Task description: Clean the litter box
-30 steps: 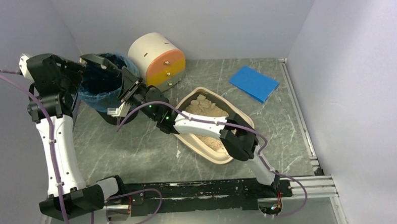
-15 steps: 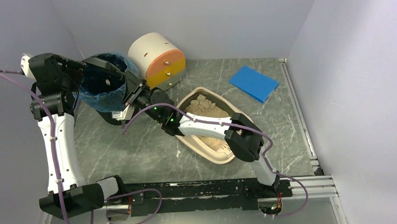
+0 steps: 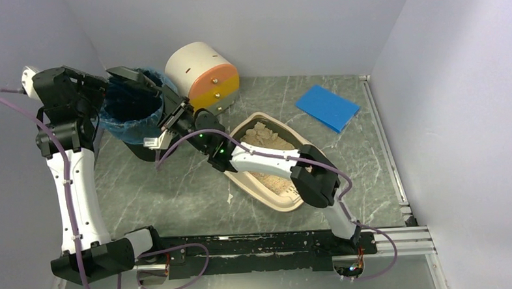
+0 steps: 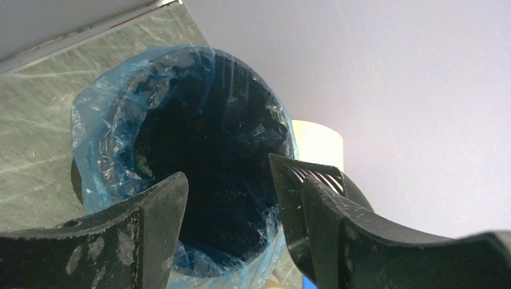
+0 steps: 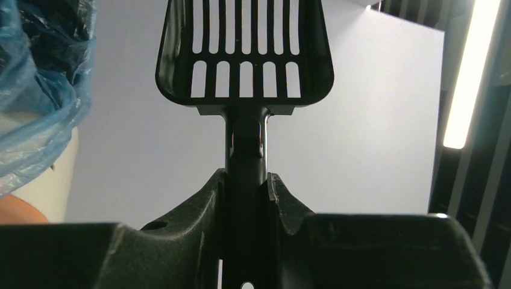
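Slotted black scoop shifted, crinkly blue liner

Arms converge: one empty, one gripping.
The left gripper has its jaws parted on nothing; the right gripper, just right of it on an outstretched arm, clamps the handle of a black slotted plastic scoop.

I see the table has a grey-green marbled top. It is boxed in by plain pale lavender panels: back wall, right wall, left wall. An aluminium rail runs along the table's right edge. Right wrist view shows a bright vertical light strip.
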Tool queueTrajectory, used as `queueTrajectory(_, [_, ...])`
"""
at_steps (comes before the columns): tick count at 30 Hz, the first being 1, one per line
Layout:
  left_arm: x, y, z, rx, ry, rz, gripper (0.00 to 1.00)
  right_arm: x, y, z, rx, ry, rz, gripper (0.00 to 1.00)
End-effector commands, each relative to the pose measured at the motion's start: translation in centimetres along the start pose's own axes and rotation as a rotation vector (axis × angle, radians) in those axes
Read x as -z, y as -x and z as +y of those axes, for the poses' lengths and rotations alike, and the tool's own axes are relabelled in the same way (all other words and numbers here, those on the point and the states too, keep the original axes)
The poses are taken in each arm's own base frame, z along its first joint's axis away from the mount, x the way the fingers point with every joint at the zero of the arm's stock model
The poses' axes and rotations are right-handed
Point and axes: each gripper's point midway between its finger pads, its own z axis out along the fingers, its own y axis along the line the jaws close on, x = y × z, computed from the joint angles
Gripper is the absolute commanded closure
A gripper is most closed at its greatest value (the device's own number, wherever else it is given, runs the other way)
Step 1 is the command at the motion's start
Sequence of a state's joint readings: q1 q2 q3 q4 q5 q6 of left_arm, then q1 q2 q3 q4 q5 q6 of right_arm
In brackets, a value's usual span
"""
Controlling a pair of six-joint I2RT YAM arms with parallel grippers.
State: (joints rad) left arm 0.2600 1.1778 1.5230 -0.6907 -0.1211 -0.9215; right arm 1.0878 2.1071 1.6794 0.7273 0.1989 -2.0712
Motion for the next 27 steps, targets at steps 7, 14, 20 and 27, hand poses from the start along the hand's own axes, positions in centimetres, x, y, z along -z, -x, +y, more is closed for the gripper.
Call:
queueTrajectory(7, [1.6, 0.8, 0.7, -0.137, 0.012, -0.084, 0.25, 3.6, -4.5, -1.5, -0.295, 0.065, 0.114, 1.00])
queueTrajectory(14, [0.9, -1.4, 5.7, -0.205, 0.200, -0.094, 0.22, 6.8, -4.6, 0.7, -0.555, 0.167, 0.156, 1.00])
queueTrajectory(20, [-0.2, -4.6, 8.2, -0.224, 0.234, -0.009, 0.20, 8.3, -3.2, 2.1, -0.786, 0.272, 0.154, 1.00])
queueTrajectory(27, [-0.7, -5.7, 9.0, -0.229, 0.273, 0.040, 0.18, 9.0, -3.7, 1.0, -1.032, 0.294, 0.212, 1.00])
